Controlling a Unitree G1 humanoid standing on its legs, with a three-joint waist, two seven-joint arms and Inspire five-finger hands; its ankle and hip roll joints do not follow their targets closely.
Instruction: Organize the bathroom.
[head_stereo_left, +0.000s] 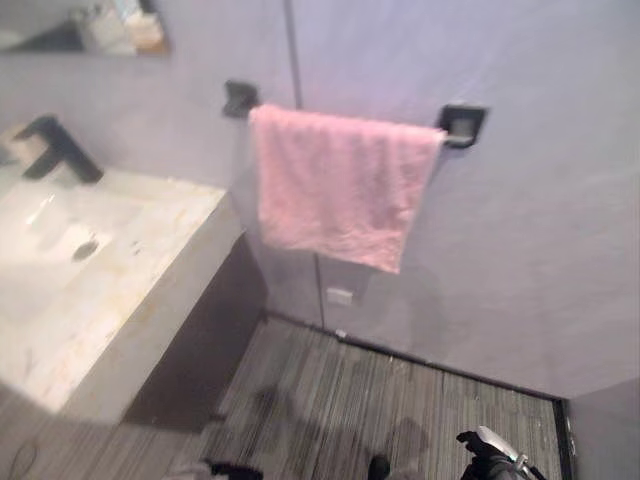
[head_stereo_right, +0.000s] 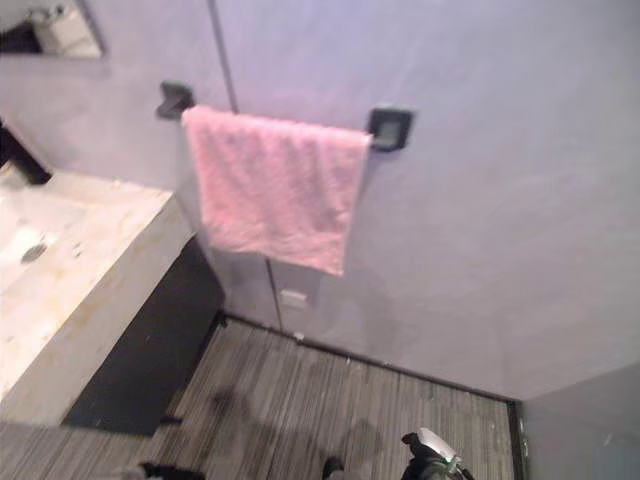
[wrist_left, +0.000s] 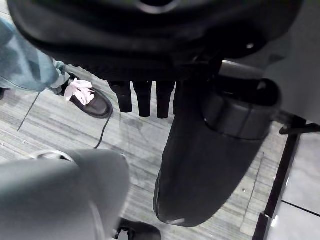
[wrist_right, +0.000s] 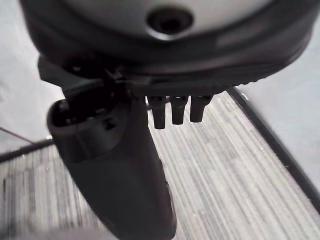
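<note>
A pink towel hangs folded over a black wall bar on the grey wall, its lower edge slanting down to the right. My right hand shows low at the bottom edge, far below the towel, thumb in a white cover. In its wrist view the right hand hangs over the striped floor with straight fingers and nothing in it. My left hand also hangs above the floor, its fingers straight and holding nothing.
A pale stone sink counter with a black faucet stands at the left, over a dark cabinet. A mirror hangs above it. A person's dark shoe stands on the floor near my left hand.
</note>
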